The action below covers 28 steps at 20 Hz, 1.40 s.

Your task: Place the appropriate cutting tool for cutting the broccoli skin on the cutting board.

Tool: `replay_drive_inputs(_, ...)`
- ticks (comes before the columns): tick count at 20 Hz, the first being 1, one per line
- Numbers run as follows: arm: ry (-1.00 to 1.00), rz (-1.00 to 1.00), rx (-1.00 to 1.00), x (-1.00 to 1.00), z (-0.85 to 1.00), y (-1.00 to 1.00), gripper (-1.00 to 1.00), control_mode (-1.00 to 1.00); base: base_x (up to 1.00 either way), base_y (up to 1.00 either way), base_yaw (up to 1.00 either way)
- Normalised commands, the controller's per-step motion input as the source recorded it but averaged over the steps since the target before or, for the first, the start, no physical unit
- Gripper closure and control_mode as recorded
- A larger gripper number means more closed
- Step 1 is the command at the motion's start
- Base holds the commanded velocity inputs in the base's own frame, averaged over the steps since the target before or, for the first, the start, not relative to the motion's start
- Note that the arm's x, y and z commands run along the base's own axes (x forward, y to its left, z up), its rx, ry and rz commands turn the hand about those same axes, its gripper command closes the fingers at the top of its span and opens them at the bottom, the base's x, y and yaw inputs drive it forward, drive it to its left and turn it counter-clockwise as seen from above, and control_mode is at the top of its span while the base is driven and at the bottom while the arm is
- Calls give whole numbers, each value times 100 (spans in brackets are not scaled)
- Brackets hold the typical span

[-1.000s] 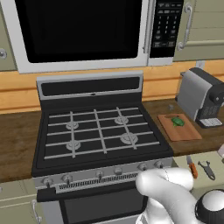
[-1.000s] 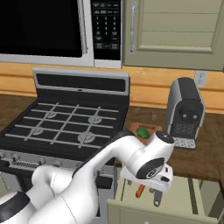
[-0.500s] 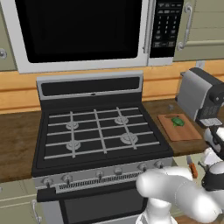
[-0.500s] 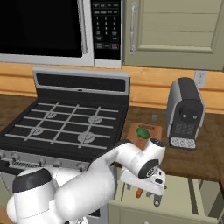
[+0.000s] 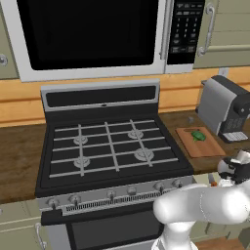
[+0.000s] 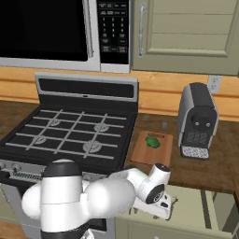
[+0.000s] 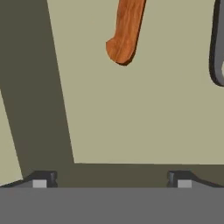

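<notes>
Broccoli (image 6: 152,141) on cutting board (image 6: 142,154) — claw (image 7: 111,178) spread over drawer (image 7: 144,118)

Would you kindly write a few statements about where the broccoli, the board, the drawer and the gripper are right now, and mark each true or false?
1. The broccoli lies on the cutting board. True.
2. The cutting board sits on the stove grates. False: it lies on the wooden counter between the stove and the coffee machine.
3. The gripper is shut on the wooden handle. False: in the hand view its fingertips stand wide apart and the handle lies ahead of them, untouched.
4. The drawer below the counter is pulled open. True.
5. A knife already rests on the board. False: the board carries just the broccoli.
</notes>
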Motion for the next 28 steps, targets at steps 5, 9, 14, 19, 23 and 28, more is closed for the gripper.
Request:
replay_drive_inputs(5, 7, 2, 0, -6, -53, 0, -100, -100, 0, 0, 0)
replay_drive_inputs(9, 2, 1, 0, -82, -5, 6, -100, -100, 0, 0, 0)
replay_drive_inputs(14, 9, 0, 0, -93, 0, 31, -100, -100, 0, 0, 0)
replay_drive_inputs(19, 17, 0, 0, -83, 15, 36, -100, -100, 0, 0, 0)
replay_drive_inputs(23, 14, 0, 0, -48, 31, 16, -100, -100, 0, 0, 0)
replay_drive_inputs(28, 0, 0, 0, 26, 22, -25, -100, -100, 0, 0, 0)
